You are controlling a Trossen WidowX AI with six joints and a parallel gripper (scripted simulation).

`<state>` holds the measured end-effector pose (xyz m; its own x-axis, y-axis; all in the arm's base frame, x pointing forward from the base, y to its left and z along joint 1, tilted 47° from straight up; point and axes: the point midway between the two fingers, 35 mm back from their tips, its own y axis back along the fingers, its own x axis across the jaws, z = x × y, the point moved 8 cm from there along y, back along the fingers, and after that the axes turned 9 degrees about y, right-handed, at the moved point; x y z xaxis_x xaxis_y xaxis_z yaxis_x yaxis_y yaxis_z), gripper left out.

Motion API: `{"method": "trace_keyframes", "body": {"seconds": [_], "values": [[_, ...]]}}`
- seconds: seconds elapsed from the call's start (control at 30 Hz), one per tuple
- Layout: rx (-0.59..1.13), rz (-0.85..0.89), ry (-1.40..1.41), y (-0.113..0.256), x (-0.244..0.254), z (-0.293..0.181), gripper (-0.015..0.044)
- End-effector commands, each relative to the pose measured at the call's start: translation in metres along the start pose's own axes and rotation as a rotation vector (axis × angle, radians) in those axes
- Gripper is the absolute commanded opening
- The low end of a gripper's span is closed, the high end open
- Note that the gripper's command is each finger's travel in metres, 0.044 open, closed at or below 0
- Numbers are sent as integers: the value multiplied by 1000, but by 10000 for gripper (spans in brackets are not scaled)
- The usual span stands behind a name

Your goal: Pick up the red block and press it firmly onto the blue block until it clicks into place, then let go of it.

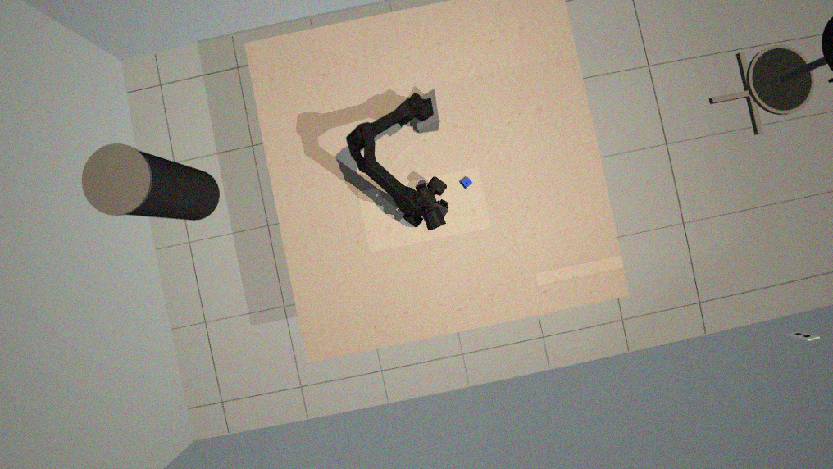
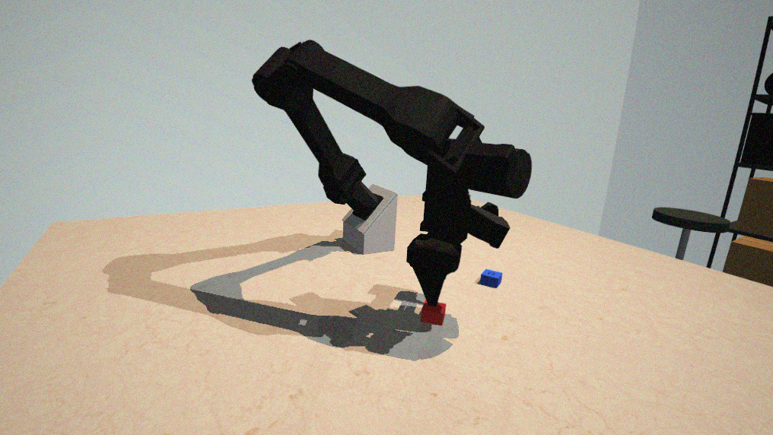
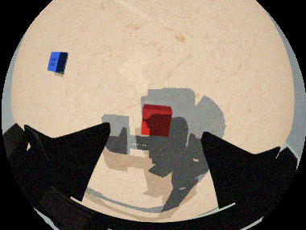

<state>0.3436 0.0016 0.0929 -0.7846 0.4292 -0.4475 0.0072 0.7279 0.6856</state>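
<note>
The red block (image 2: 434,314) (image 3: 158,120) rests on the table in the gripper's shadow. It is hidden by the arm in the top view. The blue block (image 1: 466,182) (image 2: 491,277) (image 3: 57,62) stands on the table apart from it, at the upper left in the wrist view, studs up. My gripper (image 2: 432,302) (image 3: 157,132) is open, pointing down over the red block. In the wrist view the block shows between and slightly beyond the two wide-set fingertips. In the exterior view a fingertip overlaps the block's top edge; the exact height gap cannot be told.
The tabletop (image 1: 466,280) (image 2: 270,388) carries the arm's grey base (image 1: 430,125) (image 2: 381,232) behind the blocks. Beyond the table are a round stool (image 1: 780,81) (image 2: 689,218), a shelf with boxes (image 2: 754,256) and a dark cylinder (image 1: 180,188) on the floor.
</note>
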Motion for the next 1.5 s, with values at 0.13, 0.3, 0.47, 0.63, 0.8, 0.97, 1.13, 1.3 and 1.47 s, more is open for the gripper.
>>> {"method": "trace_keyframes", "body": {"seconds": [0.13, 0.3, 0.47, 0.63, 0.8, 0.97, 1.13, 1.3, 1.47], "values": [[7, -3, 6, -14, 1, -1, 440], [7, -3, 6, -22, 1, -1, 440], [7, -4, 6, -30, 1, -2, 440], [8, -4, 6, -37, 1, -2, 440], [8, -4, 6, -38, 1, -2, 361], [8, -4, 6, -38, 1, -2, 230], [8, -4, 6, -38, 1, -2, 118], [8, -4, 6, -38, 1, -2, 85], [6, -6, 2, -38, 1, -2, 12]]}}
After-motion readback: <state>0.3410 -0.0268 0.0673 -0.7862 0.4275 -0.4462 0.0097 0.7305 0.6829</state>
